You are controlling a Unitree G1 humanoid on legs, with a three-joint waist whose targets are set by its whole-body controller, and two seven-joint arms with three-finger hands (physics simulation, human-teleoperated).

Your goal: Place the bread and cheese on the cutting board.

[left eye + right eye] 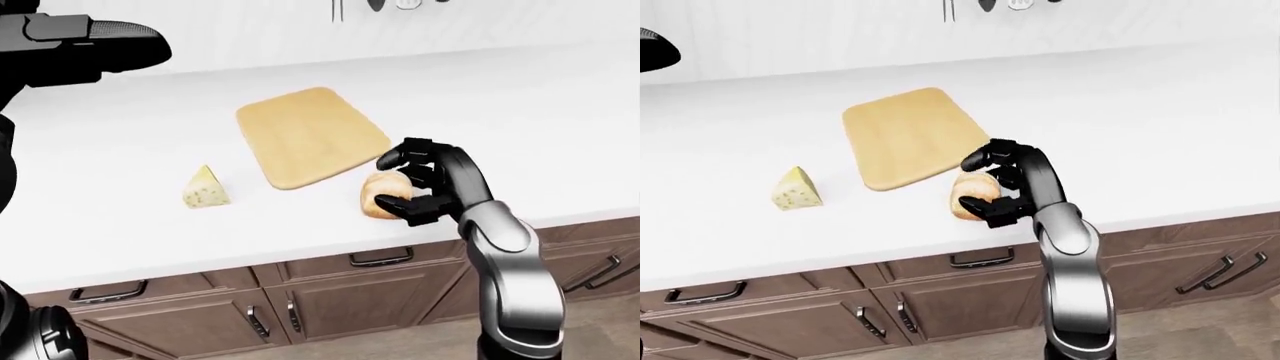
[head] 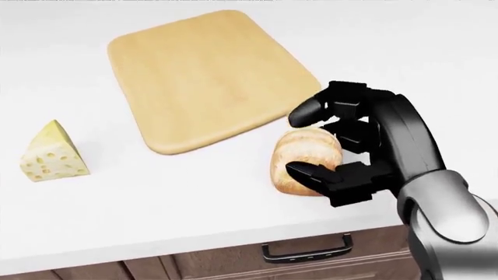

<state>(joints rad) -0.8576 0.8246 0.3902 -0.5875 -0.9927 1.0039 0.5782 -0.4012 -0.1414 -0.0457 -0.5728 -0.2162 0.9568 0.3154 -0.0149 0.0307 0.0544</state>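
Nearest in the eye views, brown drawers (image 1: 330, 296) with dark handles are running below the white counter (image 2: 156, 198); the head view is cropping them to one handle at its bottom edge. On the counter close to its near edge, the right hand (image 2: 331, 146) is curling round the bread (image 2: 303, 157), thumb pressing the loaf's near end and two fingers (image 2: 311, 111) hooking over its far side, so the hand is closing on it with the loaf resting on the counter. The bread is lying just beside the cutting board's (image 2: 206, 73) near right corner, apart from it. The cheese (image 2: 51, 153) is sitting well to the left, apart from the board. Both eye views are showing a black part of the left arm (image 1: 80, 41) at top left; its hand cannot be judged. Beyond the board, bare counter is stretching to a pale wall (image 1: 790, 37), where utensils (image 1: 985, 6) are hanging.
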